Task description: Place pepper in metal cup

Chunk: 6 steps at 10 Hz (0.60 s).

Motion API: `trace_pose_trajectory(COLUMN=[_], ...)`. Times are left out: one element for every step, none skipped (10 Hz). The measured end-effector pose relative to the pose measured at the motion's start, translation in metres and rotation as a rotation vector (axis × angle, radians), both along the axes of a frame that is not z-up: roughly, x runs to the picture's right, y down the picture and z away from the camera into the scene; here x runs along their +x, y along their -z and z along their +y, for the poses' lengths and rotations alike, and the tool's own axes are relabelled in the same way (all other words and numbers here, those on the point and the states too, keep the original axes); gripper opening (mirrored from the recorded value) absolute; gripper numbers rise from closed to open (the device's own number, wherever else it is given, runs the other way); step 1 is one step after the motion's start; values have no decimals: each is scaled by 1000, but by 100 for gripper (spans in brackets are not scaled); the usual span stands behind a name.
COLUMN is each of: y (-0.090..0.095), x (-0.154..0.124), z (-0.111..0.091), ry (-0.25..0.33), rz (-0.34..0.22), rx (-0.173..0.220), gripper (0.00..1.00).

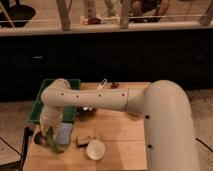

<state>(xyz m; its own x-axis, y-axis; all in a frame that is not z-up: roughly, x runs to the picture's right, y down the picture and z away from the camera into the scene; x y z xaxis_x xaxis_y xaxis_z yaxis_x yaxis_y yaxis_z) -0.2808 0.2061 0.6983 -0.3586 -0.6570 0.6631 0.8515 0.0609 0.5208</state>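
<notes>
My gripper (50, 134) hangs at the table's front left, below the arm's white wrist. A long green pepper (53, 142) dangles from it, tilted, just above the wood, and the gripper looks shut on it. The small dull metal cup (83, 140) sits on the table to the right of the gripper, a short gap away. It lies close to the white cup (95, 149).
A green bin (46, 98) stands at the table's back left, partly behind the arm. A dark bowl (89, 109) is half hidden under the forearm. A white spoon (102, 83) and a small dark item (116, 85) lie at the back edge. A pale blue object (64, 133) sits beside the gripper.
</notes>
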Motion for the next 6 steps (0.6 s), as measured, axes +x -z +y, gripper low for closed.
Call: trace_pose_trajectory(y=[-1,-1,-3,-4,-5,-6], x=[0,1,2,2,2,2], z=[0,-1,-1,-4,-5,-6], ry=[0,-1,-3,-6,-7,-7], rz=[-2,-2,-5,-10,-12,-16], rx=[0,1,2,3,3,2], gripper=[0,0,0,0,0,0])
